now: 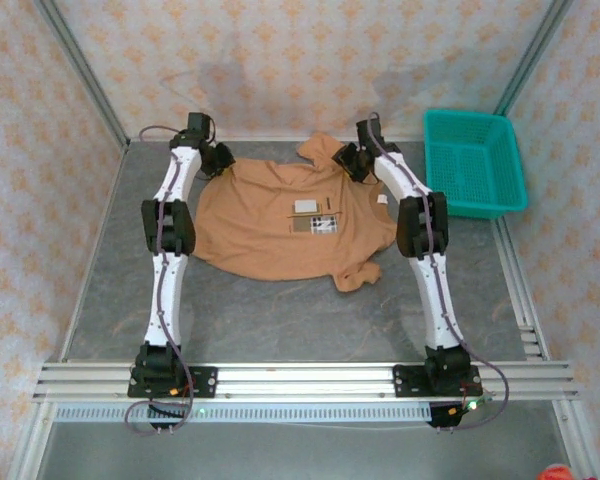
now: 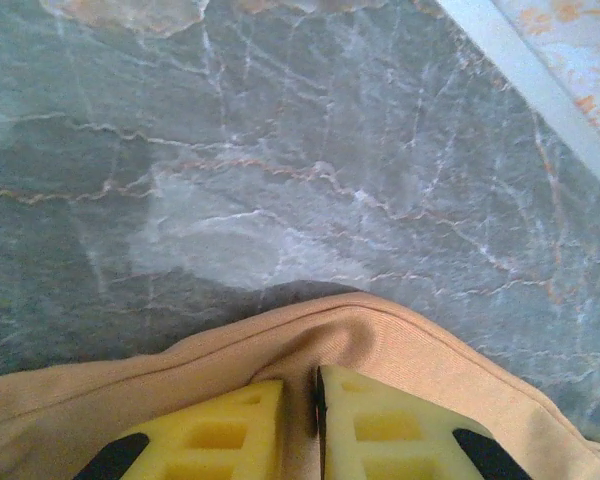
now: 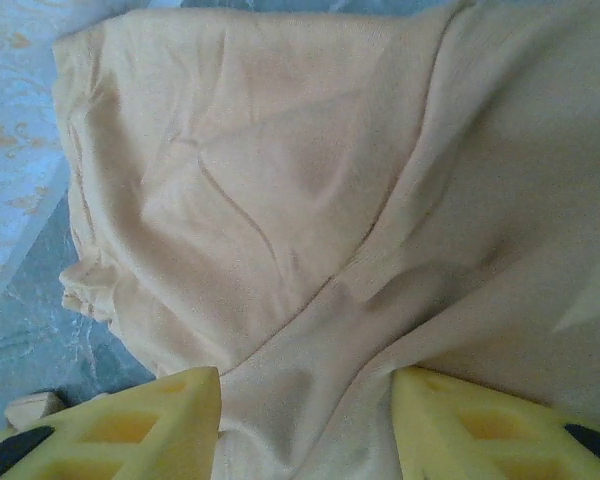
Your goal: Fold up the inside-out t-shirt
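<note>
Top external view: a tan, soft-cloth, short-sleeved t-shirt (image 1: 270, 225) lies spread on the far middle of the grey marbled worktop (image 1: 280, 320), between the two white arms. One sleeve points toward the near edge and the other toward the back wall. A printed graphic is on the cloth near its centre. The left hand (image 1: 220, 158) is down at the shirt's far left edge and the right hand (image 1: 352, 160) at its far right edge beside the upper sleeve. Seen from the left wrist, the yellow foam pads (image 2: 230, 430) stand almost together with a thin fold of the hemmed cloth edge between them, bare worktop beyond. Seen from the right wrist, the yellow pads (image 3: 130, 430) stand well apart with wrinkled cloth bunched between them; whether they press it I cannot tell. A teal plastic mesh basket (image 1: 467, 114) sits at the far right, apart from the shirt. A silver rail (image 1: 300, 378) carries both arm bases along the near edge.
</note>
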You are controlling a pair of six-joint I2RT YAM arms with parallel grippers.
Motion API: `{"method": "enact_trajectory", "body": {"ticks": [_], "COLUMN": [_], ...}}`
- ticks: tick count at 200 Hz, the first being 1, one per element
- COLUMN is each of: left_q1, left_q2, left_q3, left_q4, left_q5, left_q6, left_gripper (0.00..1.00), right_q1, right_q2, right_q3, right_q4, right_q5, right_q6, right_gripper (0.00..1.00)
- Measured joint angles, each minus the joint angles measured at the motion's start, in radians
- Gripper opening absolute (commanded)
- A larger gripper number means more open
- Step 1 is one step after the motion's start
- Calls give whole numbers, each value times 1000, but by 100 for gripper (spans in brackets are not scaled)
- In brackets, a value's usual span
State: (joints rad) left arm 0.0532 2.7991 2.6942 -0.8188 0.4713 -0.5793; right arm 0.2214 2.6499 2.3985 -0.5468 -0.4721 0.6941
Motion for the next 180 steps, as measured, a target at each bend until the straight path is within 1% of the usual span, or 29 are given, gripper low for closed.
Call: {"method": "enact_trajectory", "body": {"ticks": [23, 32, 41, 54, 84, 97, 109, 126, 139, 151, 168, 180], "left_q1": [0, 0, 0, -1, -13, -19, -21, -19, -14, -8, 2, 7], "left_q2": [-42, -101, -194, -383, -938, -1127, -1243, -1308, -1288, -1254, -1210, -1183], "left_q3": [-22, -82, -183, -390, -935, -1113, -1255, -1415, -1524, -1602, -1651, -1653], "left_q4": [-5, -8, -13, -10, 51, 64, 71, 84, 112, 135, 156, 177], "left_q5": [-9, -26, -49, -97, -189, -224, -249, -263, -261, -251, -240, -240], "left_q6": [25, 40, 61, 93, 135, 136, 134, 125, 111, 100, 79, 72], "left_gripper": [24, 26, 27, 28, 27, 23, 21, 19, 19, 22, 27, 27], "right_q1": [-5, -3, 1, 13, 68, 94, 111, 124, 131, 139, 156, 171], "right_q2": [-12, -35, -74, -163, -458, -575, -660, -743, -765, -768, -768, -768], "right_q3": [42, 31, -2, -98, -439, -582, -693, -809, -856, -877, -896, -898], "right_q4": [-77, -102, -121, -132, -93, -55, -21, 14, 27, 36, 40, 43], "right_q5": [-5, -7, -7, -6, -8, -12, -19, -19, -18, -18, -18, -18], "right_q6": [-49, -72, -94, -124, -154, -152, -148, -142, -138, -135, -130, -130], "right_gripper": [51, 51, 51, 51, 51, 51, 50, 50, 50, 50, 50, 50]}}
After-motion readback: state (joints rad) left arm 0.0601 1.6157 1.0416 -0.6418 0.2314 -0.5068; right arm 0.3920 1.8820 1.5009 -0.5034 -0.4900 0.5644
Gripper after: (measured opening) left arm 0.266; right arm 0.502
